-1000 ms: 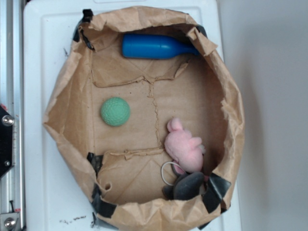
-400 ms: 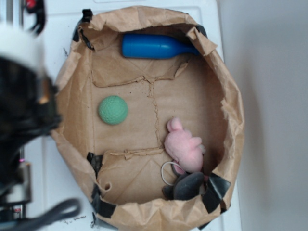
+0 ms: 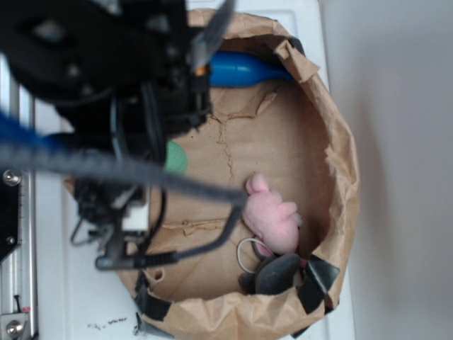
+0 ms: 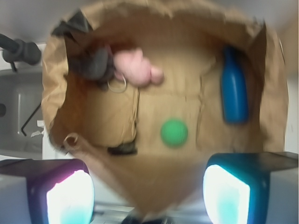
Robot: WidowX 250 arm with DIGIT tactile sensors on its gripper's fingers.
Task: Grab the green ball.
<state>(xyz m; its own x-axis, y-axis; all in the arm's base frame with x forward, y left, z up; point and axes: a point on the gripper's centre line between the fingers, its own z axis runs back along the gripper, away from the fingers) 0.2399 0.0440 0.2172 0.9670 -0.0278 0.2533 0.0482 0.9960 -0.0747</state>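
Note:
The green ball (image 4: 174, 132) lies on the floor of the brown paper bag (image 4: 154, 28), small and mint-green. In the wrist view it sits above and between the two lit pads (image 4: 70, 198), well apart from them. My gripper (image 4: 148, 196) is open with nothing between its fingers, held high over the bag's left rim. In the exterior view the black arm (image 3: 127, 106) covers the bag's left side, and only a sliver of the green ball (image 3: 176, 157) shows at its edge.
A blue bottle-shaped pin (image 3: 244, 69) lies along the bag's far wall. A pink plush toy (image 3: 272, 216), a dark grey object (image 3: 277, 273) and a white ring (image 3: 248, 255) crowd one side. The crumpled paper wall (image 3: 340, 163) rings everything, on a white surface.
The arm has swung in from the left edge to hang over the bag's left side, hiding most of the ball. The ball, pin and plush toy have not moved.

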